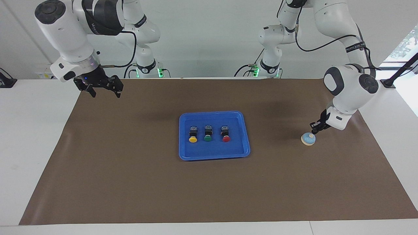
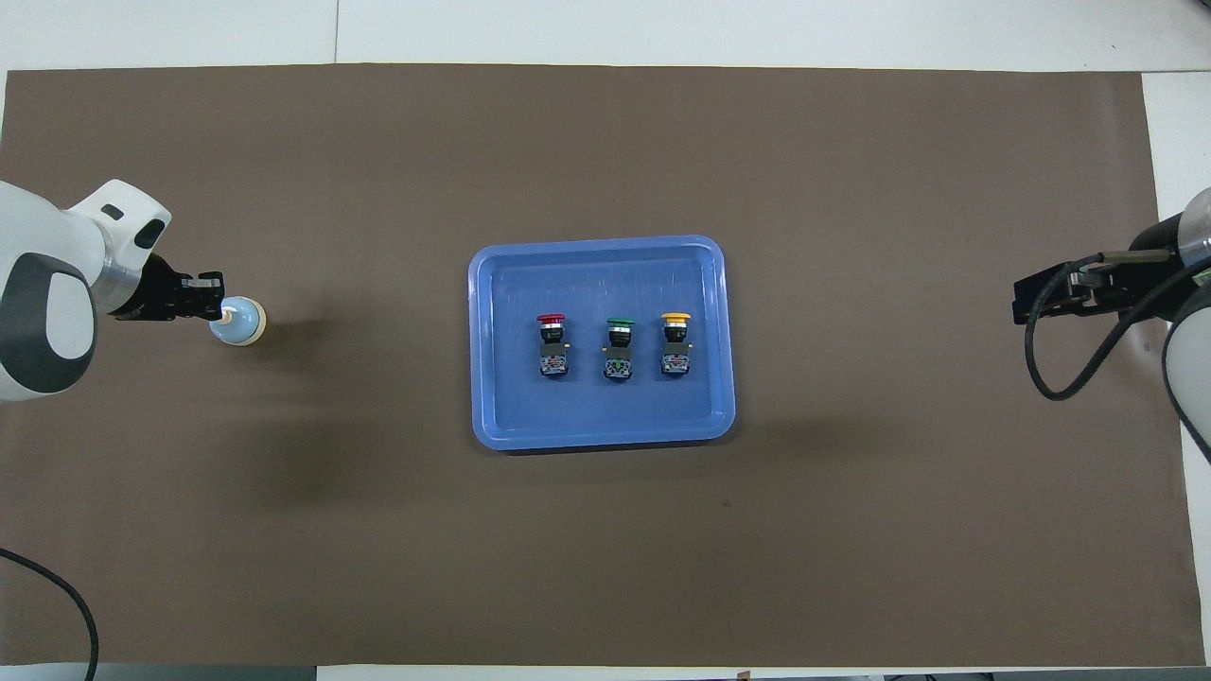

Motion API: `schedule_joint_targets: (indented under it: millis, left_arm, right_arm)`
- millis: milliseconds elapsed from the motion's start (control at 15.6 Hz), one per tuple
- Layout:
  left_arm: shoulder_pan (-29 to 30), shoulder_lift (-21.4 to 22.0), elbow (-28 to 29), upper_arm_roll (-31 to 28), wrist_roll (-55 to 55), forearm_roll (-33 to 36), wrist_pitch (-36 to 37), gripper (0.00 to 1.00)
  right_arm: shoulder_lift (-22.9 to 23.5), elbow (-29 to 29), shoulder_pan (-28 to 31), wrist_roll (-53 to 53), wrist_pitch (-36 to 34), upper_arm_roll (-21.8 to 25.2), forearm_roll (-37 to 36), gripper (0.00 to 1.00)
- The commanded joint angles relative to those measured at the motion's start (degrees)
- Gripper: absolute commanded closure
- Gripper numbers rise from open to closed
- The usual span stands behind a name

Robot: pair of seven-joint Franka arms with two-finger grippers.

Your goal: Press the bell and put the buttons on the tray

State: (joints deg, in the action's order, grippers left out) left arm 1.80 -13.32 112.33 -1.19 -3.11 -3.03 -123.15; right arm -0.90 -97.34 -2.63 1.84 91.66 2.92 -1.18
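The light-blue bell [image 1: 308,140] [image 2: 243,324] stands on the brown mat toward the left arm's end of the table. My left gripper [image 1: 312,131] [image 2: 216,308] is shut, and its tips come down almost straight onto the bell's cream knob and seem to touch it. The blue tray [image 1: 235,148] [image 2: 596,416] lies mid-mat. In it the yellow button [image 1: 193,139] [image 2: 675,320], the green button [image 1: 207,138] [image 2: 619,324] and the red button [image 1: 226,138] [image 2: 551,322] lie in a row. My right gripper [image 1: 107,94] [image 2: 1018,307] waits open and holds nothing, raised over the mat's edge at the right arm's end.
The brown mat [image 1: 130,182] covers most of the white table. A black cable [image 2: 1050,369] loops from the right arm's wrist. Only the tray and the bell rest on the mat.
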Motion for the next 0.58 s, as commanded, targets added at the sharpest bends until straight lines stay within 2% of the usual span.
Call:
schedule_joint_targets:
  millis: [0, 128, 192, 513]
  left_arm:
    - [-0.83, -1.52, 1.05, -0.48, 0.39, 1.27, -3.24, 1.00]
    - [-1.18, -2.32, 1.67, -0.48, 0.48, 1.36, -3.77, 1.00]
    - [-0.83, -2.41, 0.19, -0.48, 0.65, 1.54, -1.51, 1.00]
    - [-0.39, -0.92, -12.72, -0.57, 0.57, 1.54, 18.17, 1.00]
  right_arm:
    - [-0.59, -0.39, 0.87, 0.53, -0.79, -0.72, -0.41, 0.00]
    - [-0.59, -0.39, 0.96, 0.53, -0.79, -0.72, -0.41, 0.00]
    - [-0.59, -0.39, 0.96, 0.53, -0.79, -0.72, -0.41, 0.00]
    - [-0.59, -0.39, 0.87, 0.53, -0.79, -0.81, -0.41, 0.00]
